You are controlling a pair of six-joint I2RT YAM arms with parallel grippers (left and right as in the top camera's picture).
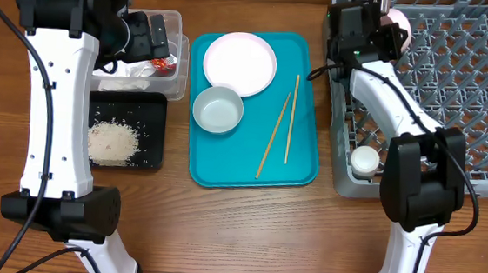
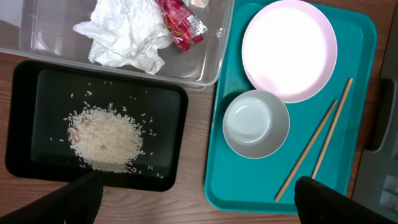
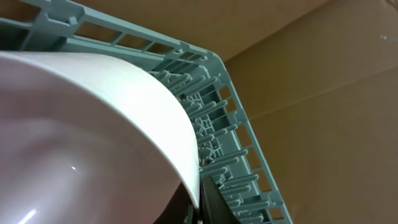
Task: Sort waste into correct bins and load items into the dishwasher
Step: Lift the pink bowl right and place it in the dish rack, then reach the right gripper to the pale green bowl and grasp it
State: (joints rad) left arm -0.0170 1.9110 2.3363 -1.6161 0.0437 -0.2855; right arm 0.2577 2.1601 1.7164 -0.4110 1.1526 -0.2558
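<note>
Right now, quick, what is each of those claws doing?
Left gripper: open, holding nothing.
Right gripper: closed on the rim of the pinkish-white bowl, at the dish rack.

Your left arm (image 1: 55, 95) reaches forward, wrist turned straight down, its jaws spread wide and empty. Your right arm (image 1: 395, 100) stretches forward too, jaws pinched shut on the rim of the pinkish-white bowl (image 3: 93, 124).

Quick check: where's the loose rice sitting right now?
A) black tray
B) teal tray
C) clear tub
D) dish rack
A: the rice lies piled in the black tray, while the clear tub next to it holds only the napkin and red wrapper.
</note>
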